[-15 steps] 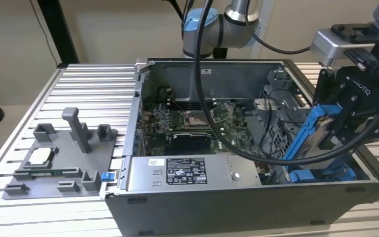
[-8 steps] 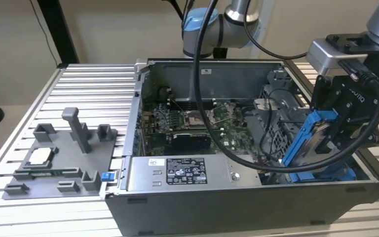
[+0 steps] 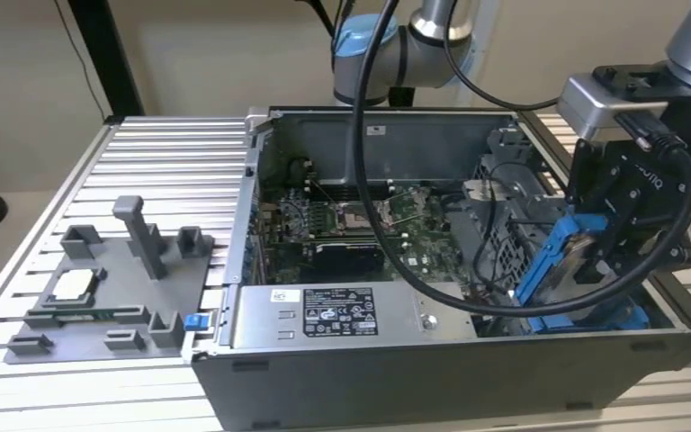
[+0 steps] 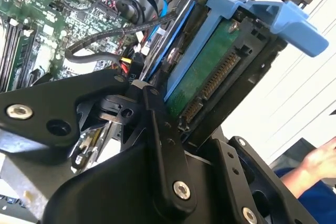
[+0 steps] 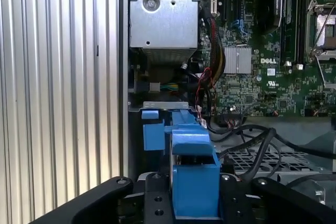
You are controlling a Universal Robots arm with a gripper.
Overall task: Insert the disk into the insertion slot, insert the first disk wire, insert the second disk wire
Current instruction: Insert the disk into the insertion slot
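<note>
My gripper point(image 3: 588, 256) is shut on the disk point(image 3: 558, 261), a drive clipped in a bright blue carrier. It holds the disk tilted on edge above the front corner of the open computer case on the exterior view's right. Just below lies the insertion slot point(image 3: 615, 318) with its blue rails. The second wrist view shows the disk's green circuit board point(image 4: 210, 72) and blue carrier tab point(image 4: 283, 17) beside my black fingers point(image 4: 160, 129). In the first wrist view the carrier point(image 5: 194, 177) hangs over the slot's blue rail point(image 5: 155, 135).
The grey power-supply box point(image 3: 334, 313) lies along the case front, with the motherboard point(image 3: 345, 220) behind it. Loose black and blue cables point(image 4: 105, 38) lie next to the bay. A grey fixture point(image 3: 118, 288) sits on the slatted table. A person's hand point(image 4: 321, 160) is nearby.
</note>
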